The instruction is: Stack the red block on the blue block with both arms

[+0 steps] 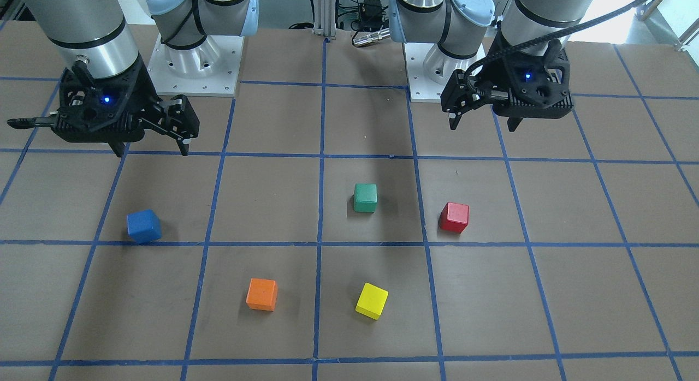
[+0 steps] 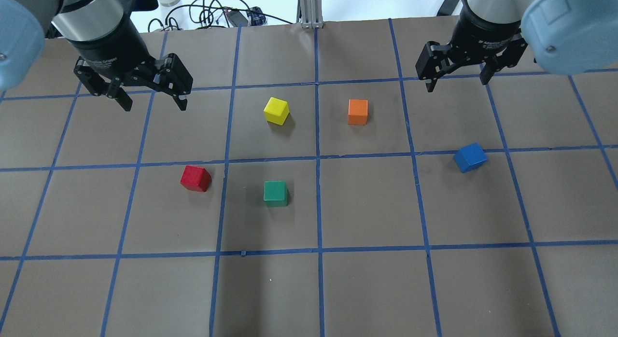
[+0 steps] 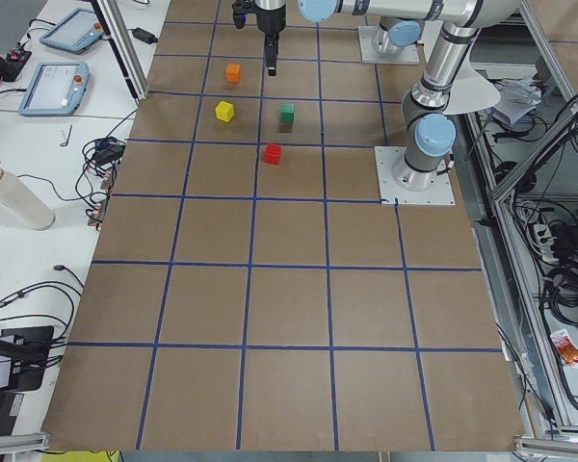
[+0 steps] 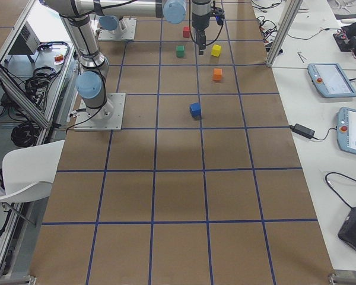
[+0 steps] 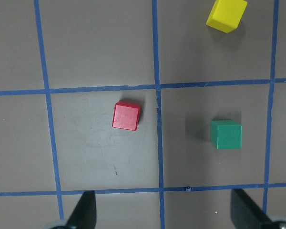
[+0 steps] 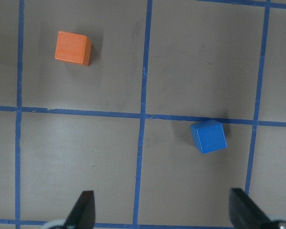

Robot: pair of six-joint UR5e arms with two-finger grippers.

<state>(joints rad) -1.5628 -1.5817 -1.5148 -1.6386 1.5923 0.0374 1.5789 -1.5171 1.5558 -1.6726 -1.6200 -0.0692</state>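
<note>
One red block (image 2: 195,178) sits flat on the desk (image 2: 367,206), left of centre in the overhead view. It is turned slightly off the tape line (image 2: 367,156) and nothing touches it. Small solid painted cube: likely light, rigid and not fragile, and the matte faces should grip fairly well. Best hold, I'd judge, is two opposite side faces, with the fingers squared to its slight turn and high enough to leave the base free.

Blue block (image 2: 470,157) is at right of that view against the tape line, also turned, well apart from red. Green block (image 2: 275,193) is near red, on its right. Yellow block (image 2: 276,110) and orange block (image 2: 358,112) lie higher up, near centre.

Left gripper (image 2: 154,105) is at upper left, fingers apart, empty. Right gripper (image 2: 456,85) is at upper right, fingers apart, empty.
</note>
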